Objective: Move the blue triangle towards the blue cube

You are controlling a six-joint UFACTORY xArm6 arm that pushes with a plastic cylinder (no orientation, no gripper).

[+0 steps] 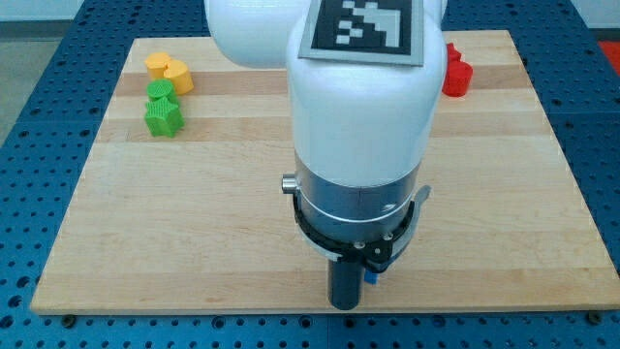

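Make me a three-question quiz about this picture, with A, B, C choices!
1. Where are the green blocks? A. the view's top left B. the view's bottom right C. the middle
2. What colour is the block just above them? A. yellow B. purple C. white
3. How does the red block show? A. fully B. partly behind the arm C. under a green block
Answers: A, they sit top left; A, the yellow block is there; B, the arm covers its left side. My tip is at the view's bottom, a blue sliver beside it.

Yellow block (170, 71), green blocks (163, 109), red block (455, 73); blue sliver (371, 278), possibly block.
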